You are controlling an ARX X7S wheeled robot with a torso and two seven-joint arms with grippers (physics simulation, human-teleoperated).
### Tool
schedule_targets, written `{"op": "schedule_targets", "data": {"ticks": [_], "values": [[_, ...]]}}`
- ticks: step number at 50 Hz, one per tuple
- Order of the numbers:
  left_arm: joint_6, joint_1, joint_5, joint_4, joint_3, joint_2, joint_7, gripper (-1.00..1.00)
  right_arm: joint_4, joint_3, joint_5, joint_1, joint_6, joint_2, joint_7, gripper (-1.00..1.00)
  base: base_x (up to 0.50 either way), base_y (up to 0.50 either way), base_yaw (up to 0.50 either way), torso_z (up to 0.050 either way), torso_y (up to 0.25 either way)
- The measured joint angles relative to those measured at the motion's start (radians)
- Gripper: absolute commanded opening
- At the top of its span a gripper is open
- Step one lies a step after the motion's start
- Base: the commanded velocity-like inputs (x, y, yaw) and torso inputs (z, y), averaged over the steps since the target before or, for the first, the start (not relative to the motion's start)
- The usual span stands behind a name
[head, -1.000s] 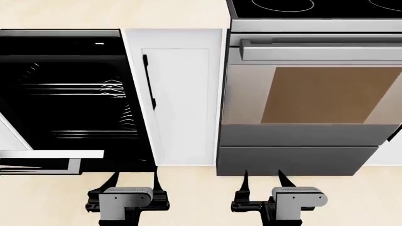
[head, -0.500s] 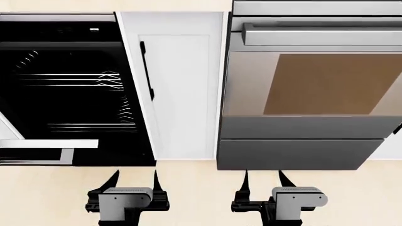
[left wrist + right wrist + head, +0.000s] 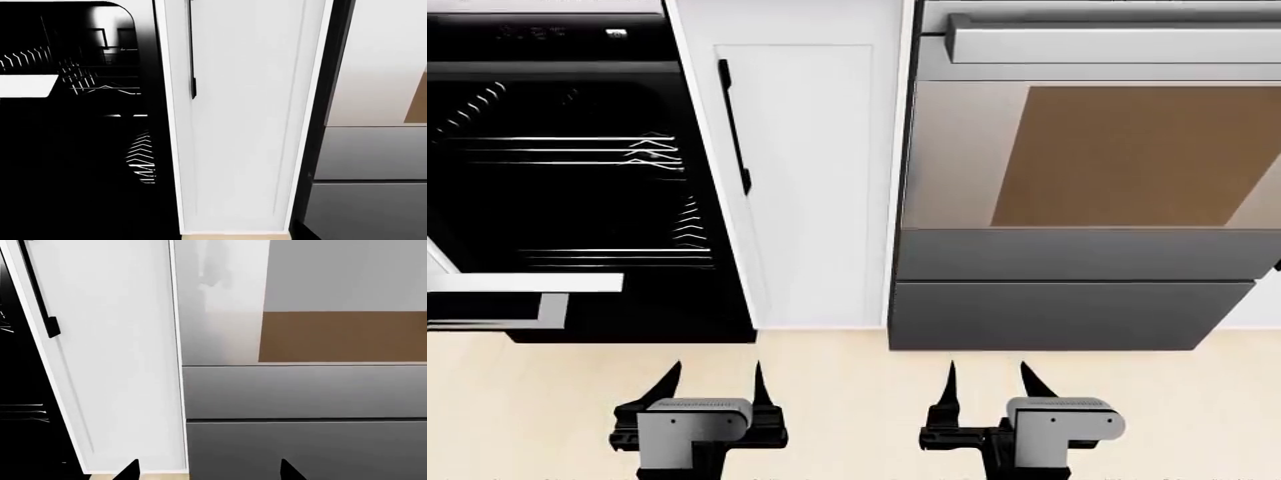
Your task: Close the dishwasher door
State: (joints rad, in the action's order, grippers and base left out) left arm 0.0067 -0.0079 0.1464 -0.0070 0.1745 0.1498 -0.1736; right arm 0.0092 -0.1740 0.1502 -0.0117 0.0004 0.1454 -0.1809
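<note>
The dishwasher [image 3: 574, 170] stands open at the left, its black cavity and wire racks showing. Of the dishwasher door I see only its pale edge [image 3: 527, 283] and silver bar handle [image 3: 501, 312] at the lower left, partly cut off by the frame. The pale edge also shows in the left wrist view [image 3: 27, 86]. My left gripper [image 3: 711, 385] is open and empty over the floor, in front of the cavity's right side. My right gripper [image 3: 988, 385] is open and empty in front of the oven drawer; its black fingertips [image 3: 130, 471] show in the right wrist view.
A narrow white cabinet door [image 3: 807, 170] with a black handle [image 3: 734, 125] stands between the dishwasher and the stainless oven [image 3: 1094, 150] with a brown window. A grey oven drawer [image 3: 1054, 310] sits below. Beige floor [image 3: 854, 400] lies under both grippers.
The cabinets, dishwasher and oven have slid upward in the head view and the cooktop has left the frame. Both grippers keep the same place and stay open.
</note>
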Motion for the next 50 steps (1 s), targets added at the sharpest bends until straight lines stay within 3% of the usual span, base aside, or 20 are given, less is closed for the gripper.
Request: {"op": "schedule_targets", "data": {"ticks": [50], "values": [[0.006,-0.005,0.018,-0.003,0.035,0.026,-0.028,1.00,0.005,-0.038,0.029,-0.006,-0.010,0.026,-0.016,1.00,0.00,0.00,0.00,-0.050,0.000]]}}
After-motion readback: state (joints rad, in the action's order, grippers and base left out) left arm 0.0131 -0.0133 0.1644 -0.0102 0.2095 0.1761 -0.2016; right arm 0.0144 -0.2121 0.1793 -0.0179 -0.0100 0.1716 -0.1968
